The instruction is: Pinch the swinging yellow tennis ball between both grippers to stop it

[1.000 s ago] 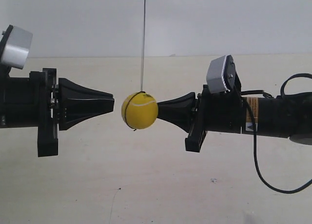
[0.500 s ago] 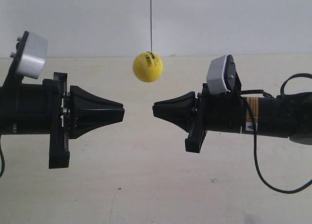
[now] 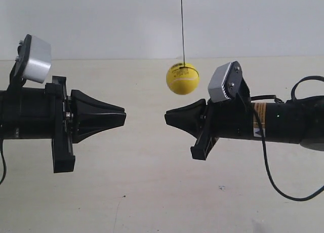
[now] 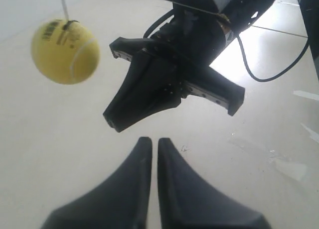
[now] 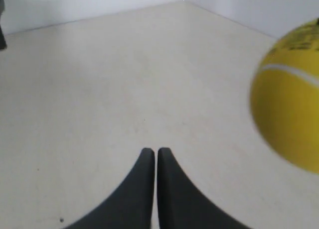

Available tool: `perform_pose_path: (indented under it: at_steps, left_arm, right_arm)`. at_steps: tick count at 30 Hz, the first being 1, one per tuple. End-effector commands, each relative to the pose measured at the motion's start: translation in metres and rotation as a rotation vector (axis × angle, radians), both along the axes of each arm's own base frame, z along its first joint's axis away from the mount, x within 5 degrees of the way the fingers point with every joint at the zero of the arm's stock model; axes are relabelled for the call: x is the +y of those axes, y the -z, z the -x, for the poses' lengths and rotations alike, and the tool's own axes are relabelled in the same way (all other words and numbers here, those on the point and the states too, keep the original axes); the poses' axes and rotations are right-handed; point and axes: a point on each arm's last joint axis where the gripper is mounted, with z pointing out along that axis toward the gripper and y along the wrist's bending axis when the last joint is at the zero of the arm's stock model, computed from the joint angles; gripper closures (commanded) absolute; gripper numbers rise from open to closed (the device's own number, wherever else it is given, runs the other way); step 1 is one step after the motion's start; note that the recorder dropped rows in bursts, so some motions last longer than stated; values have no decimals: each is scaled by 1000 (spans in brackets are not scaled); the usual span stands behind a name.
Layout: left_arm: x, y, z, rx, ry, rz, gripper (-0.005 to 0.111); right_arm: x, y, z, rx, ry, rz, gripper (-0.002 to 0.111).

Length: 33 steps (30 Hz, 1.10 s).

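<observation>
Pincers face each other tip to tip across a gap: the left pincer [image 3: 124, 116] and the right pincer [image 3: 167, 116] are both clenched, with nothing between their jaws. The tennis ball [image 3: 182, 78] hangs on its string [image 3: 183, 25] just above the right pincer's tip, touching neither pincer.
</observation>
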Motion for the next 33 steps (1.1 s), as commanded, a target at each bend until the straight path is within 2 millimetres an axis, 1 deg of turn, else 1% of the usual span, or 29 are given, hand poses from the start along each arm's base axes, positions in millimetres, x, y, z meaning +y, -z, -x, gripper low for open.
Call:
perform_pose_path:
  at_steps: [1, 6, 9, 12, 21, 30, 33]
  left_arm:
    - [-2, 0, -1, -9, 1, -4, 102]
    - [-2, 0, -1, -9, 1, -4, 102]
    - [-2, 0, -1, -6, 1, -3, 102]
    - [-2, 0, -1, -6, 1, -3, 102]
    - [-2, -1, -1, -8, 4, -1, 102]
    - [-1, 1, -2, -18, -11, -25, 102]
    - [0, 2, -3, -18, -28, -42, 102]
  right_arm:
    - [-4, 7, -5, 1, 60, 92, 108]
    - [-4, 7, -6, 2, 74, 97, 108]
    - [-3, 4, -6, -9, 62, 69, 108]
    - [0, -3, -3, -29, 24, -5, 108]
    - [4, -16, 4, -72, -59, -145, 108]
    - [4, -16, 4, -95, -61, -138, 108]
    - [2, -6, 0, -66, -18, -38, 108]
